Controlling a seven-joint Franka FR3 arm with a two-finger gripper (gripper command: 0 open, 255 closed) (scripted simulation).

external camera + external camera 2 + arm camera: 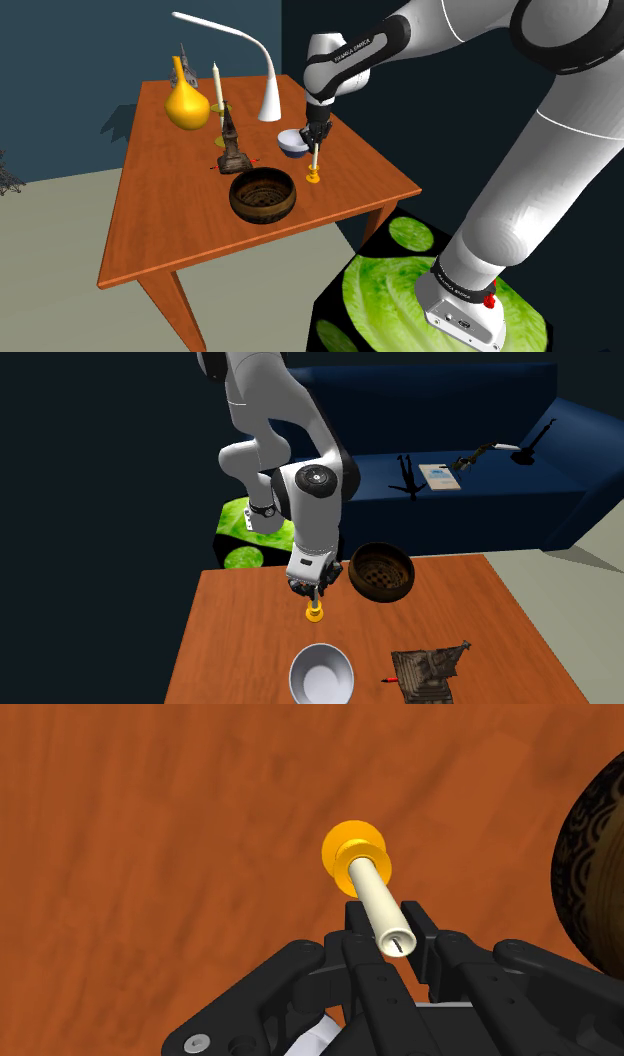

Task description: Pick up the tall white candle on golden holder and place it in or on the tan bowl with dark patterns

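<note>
A cream-white candle (316,158) stands upright on a small orange-gold holder (314,179) on the brown table (180,230). My black gripper (316,135) comes down from above and is shut on the candle's upper end. In the wrist view the fingertips (360,919) clasp the candle (372,889) from both sides, with the holder (355,854) below it. I cannot tell whether the holder touches the table. The dark patterned bowl (262,195) sits close beside it, toward the shoulder view's lower left; it also shows to the right of the gripper (315,590) as a round bowl (381,571).
A white-and-blue bowl (293,143) sits just behind the gripper. A dark statuette (232,145), a second tall candle (217,88), a yellow gourd vase (187,100) and a white desk lamp (268,90) stand at the back. A blue sofa (480,442) lies beyond.
</note>
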